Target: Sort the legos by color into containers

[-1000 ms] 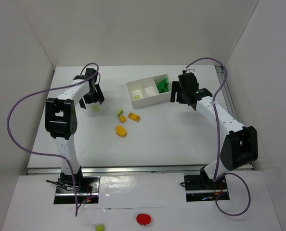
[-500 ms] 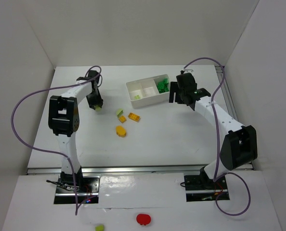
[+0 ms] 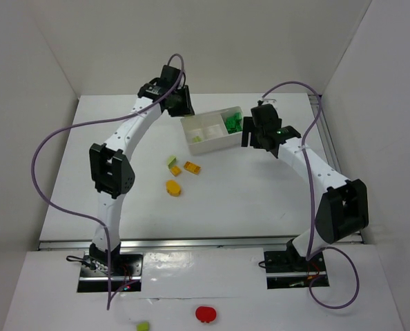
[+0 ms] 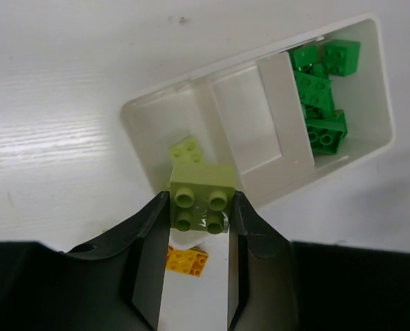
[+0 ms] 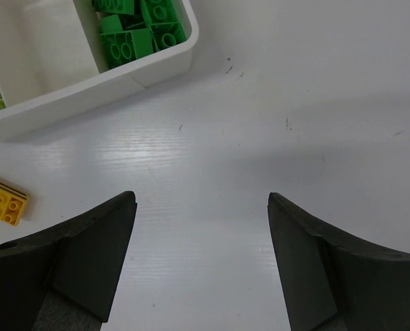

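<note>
My left gripper [image 3: 179,103] is shut on a lime-yellow lego [image 4: 202,200] and hangs above the left end of the white tray [image 3: 212,143]. Seen from the left wrist, the left container holds one lime lego [image 4: 188,149], the middle one shows nothing, and the right one holds several dark green legos [image 4: 319,89]. My right gripper [image 5: 201,200] stands open over bare table just right of the tray, nothing between its fingers. On the table lie a lime lego [image 3: 171,161], two orange legos [image 3: 192,167] and a rounded orange piece [image 3: 172,187].
A red round object [image 3: 206,314] and a lime brick [image 3: 143,325] lie off the table, in front of the arm bases. White walls close in the table at the back and both sides. Purple cables loop from both arms.
The left gripper shut on the lime lego at the table's left, then lifted and swung right to above the tray's left end. The right arm barely moved.
</note>
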Motion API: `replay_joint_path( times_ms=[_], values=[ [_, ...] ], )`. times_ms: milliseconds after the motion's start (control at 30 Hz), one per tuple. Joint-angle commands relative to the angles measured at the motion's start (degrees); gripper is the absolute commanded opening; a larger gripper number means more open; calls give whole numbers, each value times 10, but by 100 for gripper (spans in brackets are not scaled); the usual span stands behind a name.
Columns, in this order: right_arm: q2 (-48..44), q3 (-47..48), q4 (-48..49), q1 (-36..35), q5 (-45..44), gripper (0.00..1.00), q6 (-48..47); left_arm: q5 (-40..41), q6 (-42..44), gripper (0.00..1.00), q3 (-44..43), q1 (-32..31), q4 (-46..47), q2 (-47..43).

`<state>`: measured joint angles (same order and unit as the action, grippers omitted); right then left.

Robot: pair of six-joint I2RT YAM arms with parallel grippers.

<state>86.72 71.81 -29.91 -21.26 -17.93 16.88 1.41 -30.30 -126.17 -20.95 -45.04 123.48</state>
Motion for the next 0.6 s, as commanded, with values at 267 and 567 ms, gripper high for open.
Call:
replay_joint_path(
  times_ms=[267,567],
  values=[
    [-37,10,-23,-5,-25,84,9,-68,-8,89,-56,-8,-6,70],
    [-15,10,-11,-11,-8,84,14,-5,24,85,179,-8,46,-105]
  ],
)
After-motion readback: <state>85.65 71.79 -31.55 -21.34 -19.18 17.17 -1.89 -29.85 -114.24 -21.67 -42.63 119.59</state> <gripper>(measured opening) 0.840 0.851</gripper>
